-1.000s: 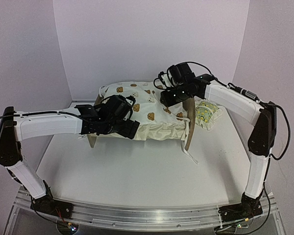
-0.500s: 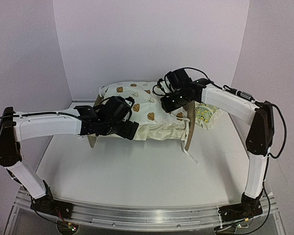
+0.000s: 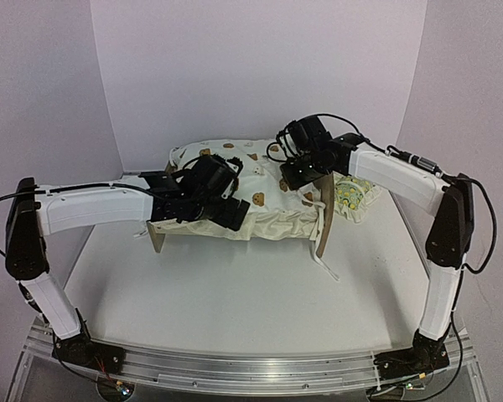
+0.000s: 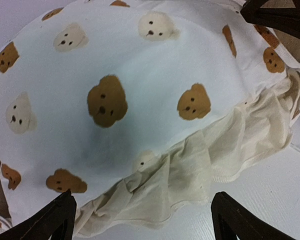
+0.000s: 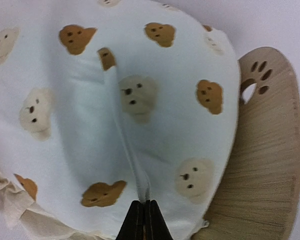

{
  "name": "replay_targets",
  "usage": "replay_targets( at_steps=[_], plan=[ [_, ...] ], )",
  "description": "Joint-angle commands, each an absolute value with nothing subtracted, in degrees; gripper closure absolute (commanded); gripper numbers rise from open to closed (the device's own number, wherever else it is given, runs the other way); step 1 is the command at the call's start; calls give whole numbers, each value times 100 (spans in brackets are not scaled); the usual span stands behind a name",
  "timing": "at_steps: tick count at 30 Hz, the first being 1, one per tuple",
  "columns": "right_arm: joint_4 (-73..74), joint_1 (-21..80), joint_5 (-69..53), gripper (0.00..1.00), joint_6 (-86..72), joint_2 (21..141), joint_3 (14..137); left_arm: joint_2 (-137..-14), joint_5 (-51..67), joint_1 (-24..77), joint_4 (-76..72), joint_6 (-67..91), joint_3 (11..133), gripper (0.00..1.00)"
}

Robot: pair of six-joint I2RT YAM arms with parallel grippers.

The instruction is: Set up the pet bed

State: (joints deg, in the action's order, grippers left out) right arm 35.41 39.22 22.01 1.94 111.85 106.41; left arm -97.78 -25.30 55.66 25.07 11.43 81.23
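Two tools: both over the cushion (image 3: pixel 264 186)!
Left tool (image 4: pixel 140 220): jaws wide, hovering above the cushion's frilled near edge.
Right tool (image 5: pixel 143 215): pinched tight on a fold of cushion fabric.
Bed (image 3: pixel 325 219): back of the bench (image 3: pixel 235 293), cushion lying in it.
Pillow (image 3: pixel 354 199): on the bench, just beside the bed's right end.

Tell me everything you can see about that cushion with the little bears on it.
The cushion is soft white fabric printed with brown and cream bear faces, with a crumpled cream frill along its near edge. It lies puffed up on the pet bed, reaching one wooden end board that has a paw-shaped cutout. The right gripper is shut on a thin raised fold of its top. The left gripper hangs open over the frilled edge.
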Motion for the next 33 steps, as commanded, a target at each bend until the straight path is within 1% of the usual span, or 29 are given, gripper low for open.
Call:
replay_targets(
  at_steps=[1,4,8,14,18,20,22,23,24,25,26,27,28,30,33],
  plan=[
    [3236,3911,3662,97,151,10729,10825,-10326,-2307,5553,2382,660,9063,2],
    [3180,3911,3933,97,113,10733,10861,-10789,-2188,5558,2366,420,9664,0],
    [3123,3911,4644,99,51,10729,10812,-11456,-2081,5554,2336,66,10412,1],
    [2991,3911,5056,100,44,10664,10766,-12214,-1975,5555,2376,-153,11360,1],
    [2821,3911,5167,100,44,10532,10721,-12534,-2120,5555,2230,-243,11642,5],
    [2734,3911,5163,100,44,10481,10715,-12665,-2202,5555,2133,-284,11720,11],
    [2702,3911,5178,100,44,10462,10727,-12801,-2277,5554,2037,-319,11807,23],
    [2699,3911,5207,100,44,10455,10723,-12857,-2337,5552,1993,-324,11863,32],
    [2698,3911,5249,100,44,10452,10707,-12922,-2387,5546,1997,-306,11960,47],
    [2698,3911,5288,100,44,10449,10686,-12994,-2423,5538,2050,-274,12078,66],
    [2698,3911,5322,100,44,10457,10671,-13034,-2473,5533,2127,-238,12218,78],
    [2698,3911,5351,100,44,10471,10660,-13035,-2501,5535,2174,-204,12266,86],
    [2698,3914,5402,100,44,10484,10654,-12990,-2532,5536,2183,-180,12256,91],
    [2718,3920,5497,100,44,10518,10652,-12826,-2657,5539,2125,-134,12139,97],
    [2764,3928,5550,100,-193,10565,10619,-12515,-2983,5521,2063,-56,11932,100]
  ],
)
